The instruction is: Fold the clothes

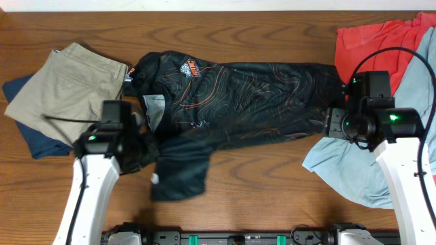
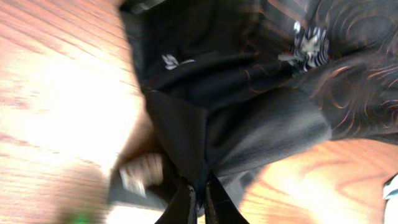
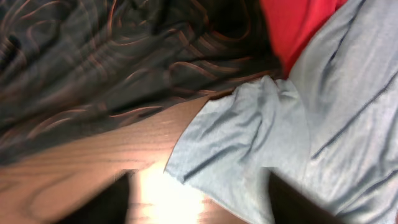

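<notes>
Two robot grippers meet a black jersey at a wooden table. The left gripper (image 2: 200,200) has its fingers pressed together on a gathered fold of the jersey (image 2: 249,106). The dark cloth rises from the pinch in a tight pleat and fans out beyond the fingertips, where thin orange contour lines and small white logos show. Just to one side of those fingers, a small white tag (image 2: 134,180) sits at the fabric's edge, blurred.

The right gripper (image 3: 202,198) has its fingers spread wide and holds nothing. Between them lie bare table (image 3: 93,155) and the corner of a light blue shirt (image 3: 249,137). Just past that gap the jersey's edge crosses the wood, and a red shirt (image 3: 298,25) lies beyond the blue one.

From overhead, the jersey stretches flat between the two grippers, one sleeve reaching to the left gripper. Khaki shorts (image 1: 65,82) resting on a dark blue garment (image 1: 37,139) lie outward of the left gripper, just beside the jersey's collar end.
</notes>
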Robot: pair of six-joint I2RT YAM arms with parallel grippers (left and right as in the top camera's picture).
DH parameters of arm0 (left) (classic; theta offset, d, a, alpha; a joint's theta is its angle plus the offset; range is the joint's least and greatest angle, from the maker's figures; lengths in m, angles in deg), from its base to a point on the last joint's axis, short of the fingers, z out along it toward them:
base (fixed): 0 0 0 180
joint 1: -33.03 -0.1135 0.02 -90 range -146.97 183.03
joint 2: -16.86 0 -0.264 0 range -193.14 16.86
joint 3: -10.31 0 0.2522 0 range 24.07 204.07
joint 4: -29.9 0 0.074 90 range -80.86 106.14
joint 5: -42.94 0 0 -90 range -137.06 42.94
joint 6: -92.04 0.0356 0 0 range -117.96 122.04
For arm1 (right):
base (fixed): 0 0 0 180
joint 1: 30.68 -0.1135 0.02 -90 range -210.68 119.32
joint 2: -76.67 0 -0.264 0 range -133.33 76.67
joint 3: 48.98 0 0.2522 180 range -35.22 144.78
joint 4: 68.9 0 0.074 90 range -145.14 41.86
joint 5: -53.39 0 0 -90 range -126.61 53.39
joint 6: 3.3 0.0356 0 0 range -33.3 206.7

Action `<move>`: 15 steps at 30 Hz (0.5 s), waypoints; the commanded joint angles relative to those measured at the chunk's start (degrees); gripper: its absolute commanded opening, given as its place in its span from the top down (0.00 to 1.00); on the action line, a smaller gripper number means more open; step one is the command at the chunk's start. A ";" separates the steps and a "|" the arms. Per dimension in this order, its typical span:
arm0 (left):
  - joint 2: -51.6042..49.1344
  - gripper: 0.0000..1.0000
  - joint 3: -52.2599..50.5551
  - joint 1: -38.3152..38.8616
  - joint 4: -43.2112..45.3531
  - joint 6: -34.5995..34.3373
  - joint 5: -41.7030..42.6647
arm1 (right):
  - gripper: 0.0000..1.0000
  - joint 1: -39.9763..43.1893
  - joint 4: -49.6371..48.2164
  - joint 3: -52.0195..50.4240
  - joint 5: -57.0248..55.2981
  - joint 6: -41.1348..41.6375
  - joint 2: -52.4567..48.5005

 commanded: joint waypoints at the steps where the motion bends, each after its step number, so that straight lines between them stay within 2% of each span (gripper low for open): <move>1: 0.72 0.94 0.09 -2.84 -1.86 1.60 -0.48 | 0.89 0.87 -2.78 -3.98 -0.07 1.11 -1.36; 2: 0.70 0.94 0.09 -3.37 -2.12 1.57 -0.46 | 0.96 1.05 -4.28 -5.35 0.07 1.11 -1.75; 3: 0.57 0.94 0.09 -3.91 -2.29 1.51 -0.46 | 0.99 1.27 -5.88 -6.97 0.00 1.07 -2.34; 10: 0.09 0.94 0.07 -4.31 -2.45 0.50 -0.24 | 0.99 2.05 -14.23 -16.00 -0.02 1.11 -7.69; 15: 0.11 0.94 0.07 -4.31 -2.43 0.50 -0.26 | 0.99 2.27 -25.11 -21.35 -1.25 1.09 -12.76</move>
